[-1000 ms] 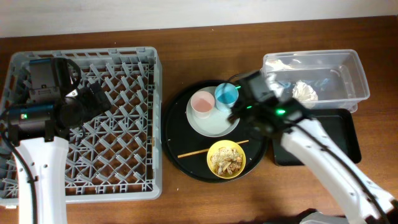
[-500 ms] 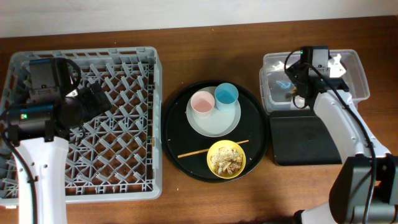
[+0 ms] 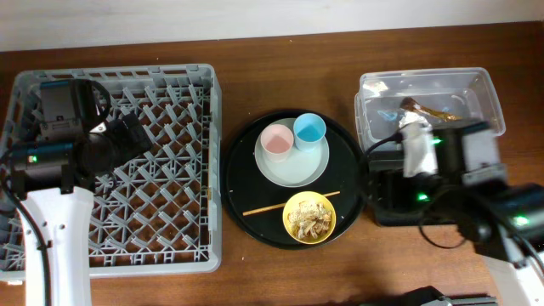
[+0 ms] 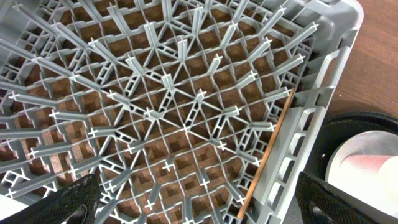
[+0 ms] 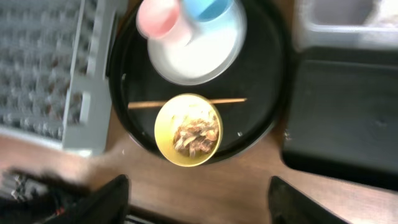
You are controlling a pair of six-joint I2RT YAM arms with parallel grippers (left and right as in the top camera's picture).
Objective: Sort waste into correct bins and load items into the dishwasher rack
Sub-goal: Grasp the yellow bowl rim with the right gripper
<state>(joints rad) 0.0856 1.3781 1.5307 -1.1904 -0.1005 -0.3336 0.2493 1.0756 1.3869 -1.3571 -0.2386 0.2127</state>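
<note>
I judge the scraps point(image 5: 194, 134) are next. They sit in the yellow bowl point(image 5: 188, 129), on the near side of the round tray point(image 5: 258, 93), to the left of my right jaws. Those jaws are wide open and empty, above the shallow black bin point(image 5: 348, 106), so the right arm is nearer. One chopstick point(image 5: 186, 101) lies crosswise, touching the bowl's far rim, and could be knocked. The plate point(image 5: 205, 53) with the pink cup point(image 5: 158, 15) and blue cup point(image 5: 208, 6) is beyond it. The left jaws are open over the rack point(image 4: 186, 112).
</note>
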